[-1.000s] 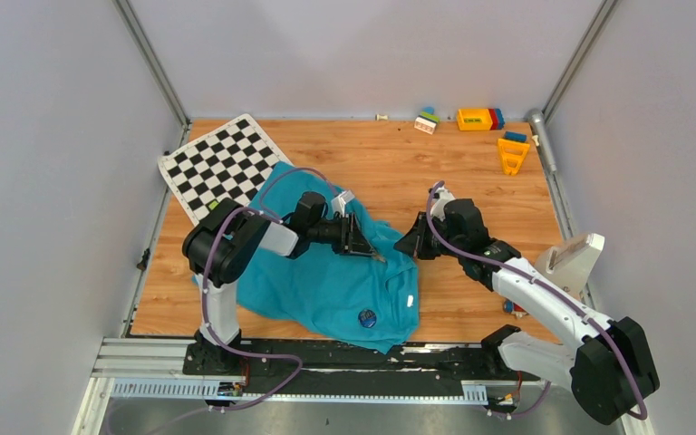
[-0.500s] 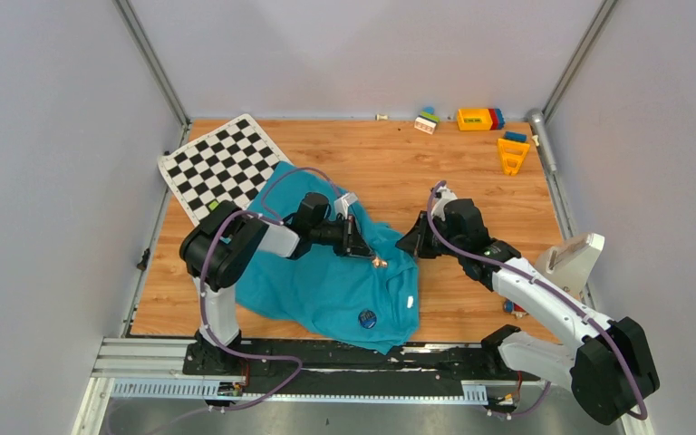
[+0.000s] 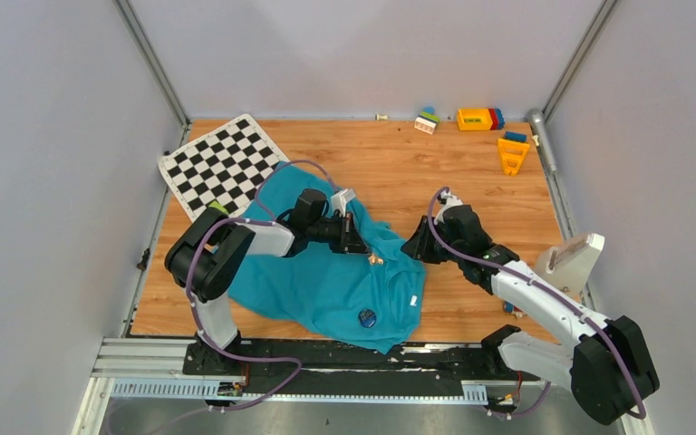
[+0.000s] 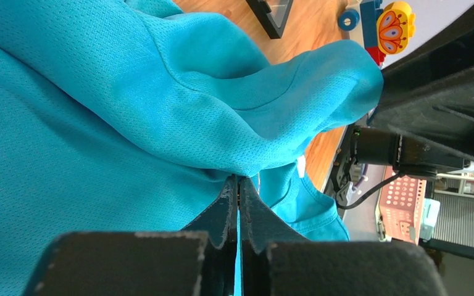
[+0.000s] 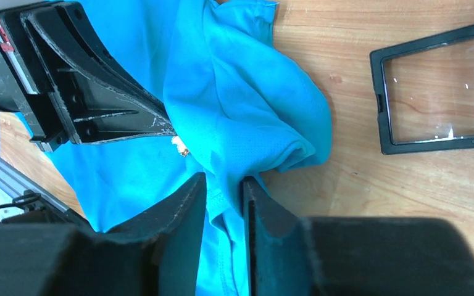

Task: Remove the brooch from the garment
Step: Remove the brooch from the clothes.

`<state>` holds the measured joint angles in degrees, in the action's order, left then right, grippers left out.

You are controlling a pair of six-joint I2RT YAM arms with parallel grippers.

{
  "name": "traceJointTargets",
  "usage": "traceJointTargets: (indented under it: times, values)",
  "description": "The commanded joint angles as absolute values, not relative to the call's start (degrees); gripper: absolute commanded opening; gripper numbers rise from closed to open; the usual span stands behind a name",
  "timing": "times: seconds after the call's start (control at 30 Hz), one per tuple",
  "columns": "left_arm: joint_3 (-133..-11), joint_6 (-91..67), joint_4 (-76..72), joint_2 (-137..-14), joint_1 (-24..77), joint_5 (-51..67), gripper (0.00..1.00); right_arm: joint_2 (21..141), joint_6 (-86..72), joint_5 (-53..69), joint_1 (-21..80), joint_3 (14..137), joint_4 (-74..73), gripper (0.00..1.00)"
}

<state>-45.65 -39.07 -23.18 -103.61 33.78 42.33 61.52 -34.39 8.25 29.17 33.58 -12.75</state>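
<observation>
The teal garment (image 3: 317, 281) lies crumpled on the wooden table between my two arms. The brooch (image 3: 376, 260) is a tiny gold piece near the collar fold, also visible from the right wrist (image 5: 181, 147). My left gripper (image 3: 365, 251) lies low across the shirt, and its jaws (image 4: 237, 179) are pressed together with the brooch right at their tips. Cloth (image 4: 99, 123) bunches up over them. My right gripper (image 3: 414, 246) sits at the shirt's right edge. Its fingertips (image 5: 224, 179) stand slightly apart, with a fold of the garment (image 5: 247, 105) between them.
A checkered mat (image 3: 222, 163) lies at the back left, partly under the shirt. Toy blocks (image 3: 476, 119) line the far edge. A black square frame (image 5: 435, 92) lies right of the shirt, and a white device (image 3: 569, 261) sits at the right edge. The shirt bears a dark round badge (image 3: 367, 318).
My left jaws closed at the gold piece and rose slightly. My right jaws, shut before, have parted a little and the gripper shifted slightly right.
</observation>
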Motion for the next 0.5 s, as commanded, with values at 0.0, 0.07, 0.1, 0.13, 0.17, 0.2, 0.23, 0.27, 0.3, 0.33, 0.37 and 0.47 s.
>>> traceJointTargets:
  times: [0.0, 0.07, 0.1, 0.13, 0.17, 0.2, 0.23, 0.27, 0.3, 0.33, 0.37, 0.47]
  values:
    - [-45.73, -38.6, -24.68, -99.65, 33.92, 43.31, 0.0, 61.05, -33.63, 12.02, 29.04, 31.89, -7.93, 0.41]
    - [-45.08, -40.96, -27.7, -99.22, 33.41, 44.82, 0.0, 60.64, -33.91, 15.2, 29.03, 30.14, -4.5, 0.59]
    - [-44.36, -41.97, -30.26, -99.18, 33.19, 46.36, 0.0, 60.5, -33.99, 17.05, 29.01, 29.43, -2.85, 0.64]
    - [-43.93, -44.18, -31.92, -99.15, 32.69, 47.17, 0.0, 60.4, -34.01, 17.89, 29.0, 28.82, -1.27, 0.67]
    - [-43.04, -45.25, -33.45, -99.15, 32.43, 48.47, 0.0, 60.49, -34.09, 19.11, 29.0, 28.33, 0.18, 0.69]
    - [-42.61, -46.97, -35.98, -99.03, 31.9, 49.02, 0.0, 60.63, -34.1, 20.29, 29.05, 28.01, 1.98, 0.7]
    - [-42.07, -47.52, -36.84, -98.91, 31.68, 49.87, 0.0, 60.91, -34.09, 21.44, 29.03, 27.86, 3.1, 0.7]
    - [-41.87, -48.22, -37.91, -98.62, 31.41, 50.16, 0.0, 61.34, -34.18, 22.28, 29.01, 27.82, 4.1, 0.7]
    - [-41.6, -48.41, -38.44, -98.49, 31.35, 50.6, 0.0, 61.92, -34.19, 23.21, 29.03, 27.91, 4.8, 0.7]
    - [-41.5, -48.82, -38.6, -98.16, 31.24, 50.74, 0.0, 62.48, -34.38, 23.61, 29.07, 28.08, 5.28, 0.7]
    - [-41.2, -49.11, -39.53, -98.08, 31.18, 51.09, 0.0, 62.91, -34.63, 23.98, 28.99, 28.24, 5.8, 0.7]
    - [-40.33, -53.07, -44.31, -98.84, 30.84, 52.92, 0.0, 62.91, -35.79, 25.2, 28.8, 27.63, 9.06, 0.68]
